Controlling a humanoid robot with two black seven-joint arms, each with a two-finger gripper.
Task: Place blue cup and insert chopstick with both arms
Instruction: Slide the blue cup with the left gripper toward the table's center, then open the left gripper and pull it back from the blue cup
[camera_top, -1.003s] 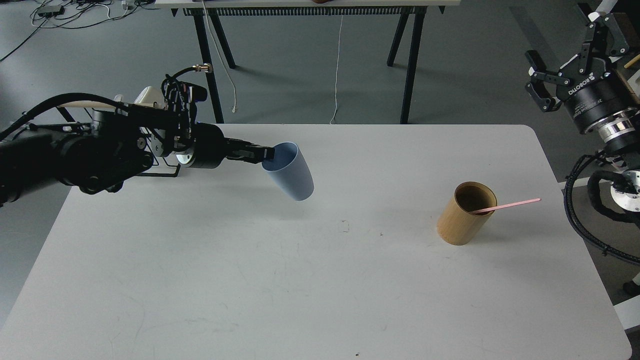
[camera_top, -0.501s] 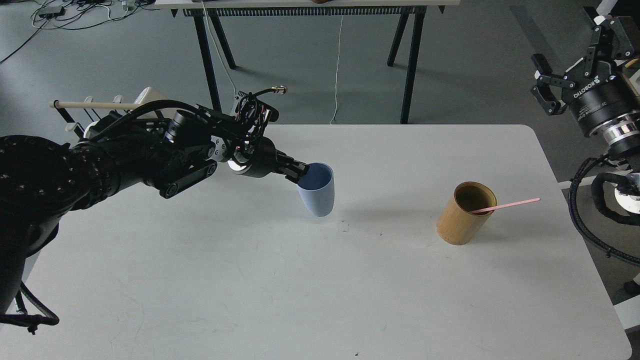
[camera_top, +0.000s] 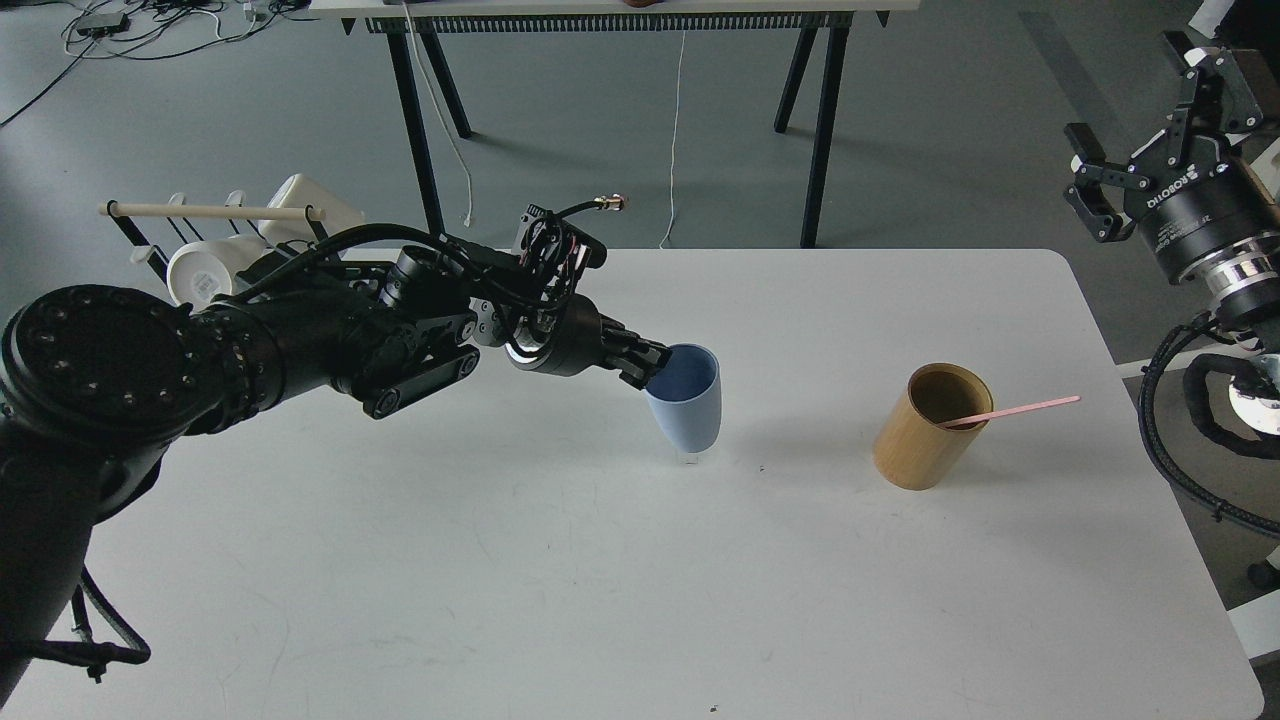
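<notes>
My left gripper (camera_top: 652, 371) is shut on the rim of the blue cup (camera_top: 690, 410), one finger inside it. The cup is nearly upright near the middle of the white table (camera_top: 560, 560), its base at or just above the surface. The pink chopstick (camera_top: 1015, 410) leans out of a tan wooden cylinder holder (camera_top: 925, 430) to the right of the cup, its free end pointing right. My right gripper (camera_top: 1130, 150) is open and empty, raised beyond the table's right edge, well above the holder.
A rack with a pale wooden rod (camera_top: 205, 211) and white mugs (camera_top: 205, 272) stands off the table's back left. A dark-legged table (camera_top: 610, 110) stands behind. The right arm's black cables (camera_top: 1180, 440) hang beside the table's right edge.
My left arm has carried the blue cup rightward and down toward the table's middle, turning it from tilted to nearly upright. The right gripper shifted slightly right and down.
</notes>
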